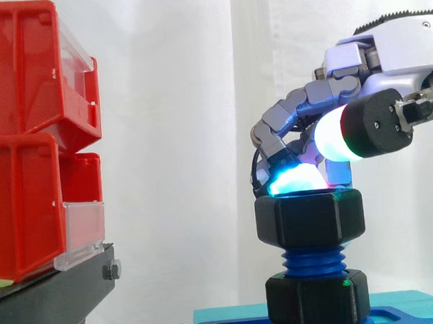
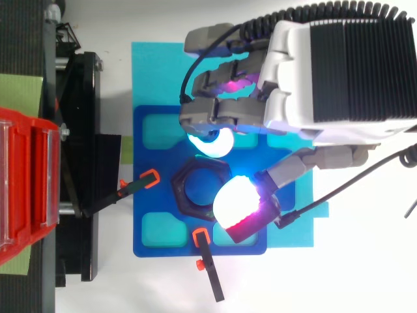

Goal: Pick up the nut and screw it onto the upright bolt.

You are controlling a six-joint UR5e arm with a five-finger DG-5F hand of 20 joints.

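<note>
A black hex nut (image 1: 309, 218) sits level on top of the upright blue threaded bolt (image 1: 313, 259), with a few threads showing beneath it. From above, the nut (image 2: 186, 173) is a dark ring in the middle of the blue base plate (image 2: 144, 215). A second black nut (image 1: 316, 300) sits at the bolt's foot. My hand (image 1: 402, 46) reaches in from the right, fingers curled down over the nut. A cyan-glowing fingertip (image 1: 296, 178) reaches down behind the nut. The thumb pad (image 1: 334, 134), white and red, hangs just above the near rim without touching.
Stacked red bins (image 1: 19, 132) on a black stand (image 1: 54, 295) fill the left. Two black clamps with orange tips (image 2: 150, 177) (image 2: 201, 236) hold the base plate, which lies on a teal mat (image 2: 150, 72). Open space separates the bins from the bolt.
</note>
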